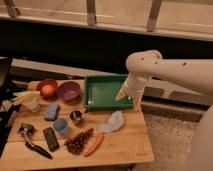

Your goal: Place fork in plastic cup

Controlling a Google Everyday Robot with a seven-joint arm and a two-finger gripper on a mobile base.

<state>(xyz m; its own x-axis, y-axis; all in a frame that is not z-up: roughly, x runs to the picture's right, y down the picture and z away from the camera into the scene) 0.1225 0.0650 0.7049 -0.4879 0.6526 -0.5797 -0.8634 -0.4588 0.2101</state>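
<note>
— What do you have on the left side of your table?

— At the far left stands a pale cup (31, 103). Right of it, at the far edge, are an orange bowl (47, 88) and a purple bowl (69, 91). Nearer to you lie a black-handled tool (37, 149) and the blue plastic cup (61, 126).

— And the fork?

— Just right of the plastic cup stands a small metal cup (76, 117). A thin grey sliver lies close beside it, toward the near left corner of the green tray (102, 90). I take this for the fork (86, 110), but I am not sure.

— Where is your gripper?

— The gripper (126, 100) hangs over the right end of the green tray, well apart from the fork. It is partly open. Your arm (165, 70) comes in from the right, bends at a round joint and points downward.
</note>
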